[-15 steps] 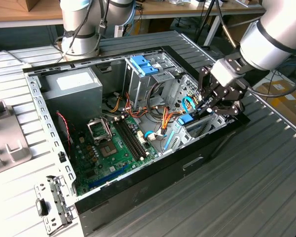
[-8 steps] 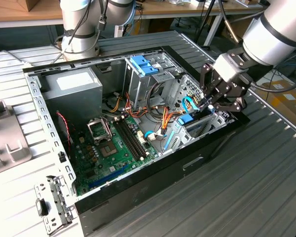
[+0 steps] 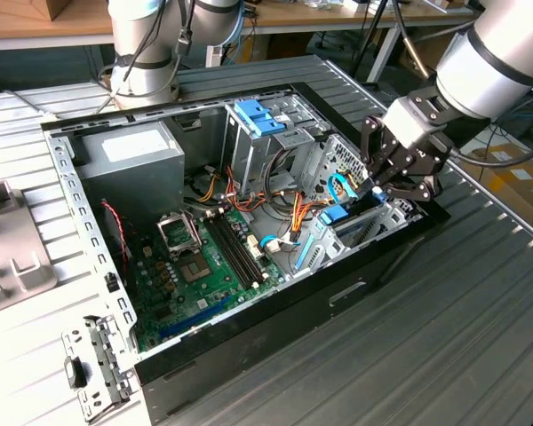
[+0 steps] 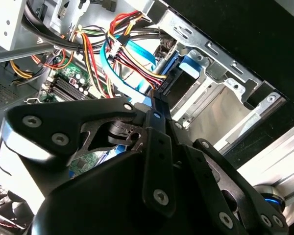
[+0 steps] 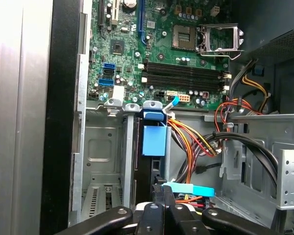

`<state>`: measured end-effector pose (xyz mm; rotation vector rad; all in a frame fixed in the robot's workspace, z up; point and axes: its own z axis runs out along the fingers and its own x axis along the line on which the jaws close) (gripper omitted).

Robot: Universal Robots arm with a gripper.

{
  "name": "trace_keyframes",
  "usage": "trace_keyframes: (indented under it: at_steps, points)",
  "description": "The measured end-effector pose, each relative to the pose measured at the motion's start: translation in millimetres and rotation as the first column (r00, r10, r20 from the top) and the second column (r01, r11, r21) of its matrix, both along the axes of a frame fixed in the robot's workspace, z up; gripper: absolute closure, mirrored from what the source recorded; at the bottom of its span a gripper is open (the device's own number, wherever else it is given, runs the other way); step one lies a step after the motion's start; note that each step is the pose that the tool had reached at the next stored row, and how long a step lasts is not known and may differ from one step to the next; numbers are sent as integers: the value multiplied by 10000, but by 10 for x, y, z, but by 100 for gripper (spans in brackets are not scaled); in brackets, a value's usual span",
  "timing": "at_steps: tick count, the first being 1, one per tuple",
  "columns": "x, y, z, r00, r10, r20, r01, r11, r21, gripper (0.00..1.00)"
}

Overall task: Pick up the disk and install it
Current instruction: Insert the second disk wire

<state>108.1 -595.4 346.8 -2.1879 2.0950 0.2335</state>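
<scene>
The open computer case (image 3: 98, 231) lies on its side on the slatted metal desk (image 3: 480, 337). The tool (image 3: 398, 180) hangs over the drive bay (image 3: 373, 217) at the case's corner toward the exterior view's right, its black fingers (image 5: 159, 205) drawn narrow, almost together, above the bay. The disk (image 5: 154, 139) stands on edge inside that bay, its blue tab facing the motherboard (image 3: 204, 266) and its blue rail against the bay's metal wall; in the first wrist view it sits just beyond the fingertips, and they do not grip it. A bundle of red, yellow and orange cables (image 5: 191, 142) runs just beside the disk. The grey power supply (image 3: 129, 169) sits at the case's opposite end.
</scene>
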Motion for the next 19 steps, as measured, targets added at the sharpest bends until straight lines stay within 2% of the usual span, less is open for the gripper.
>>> trace_keyframes:
  at_steps: [4,10,12,15,19]
  points:
    - [1,-22,-55,10000,1,-33,-1,10000,-3,89]
    - [1,-41,-71,10000,1,-37,-1,10000,3,89]
    - [1,-42,-47,10000,1,-37,-1,10000,19,89]
    - [7,-41,10,10000,2,-38,-2,10000,5,89]
    - [43,-41,60,10000,1,-39,-1,10000,5,89]
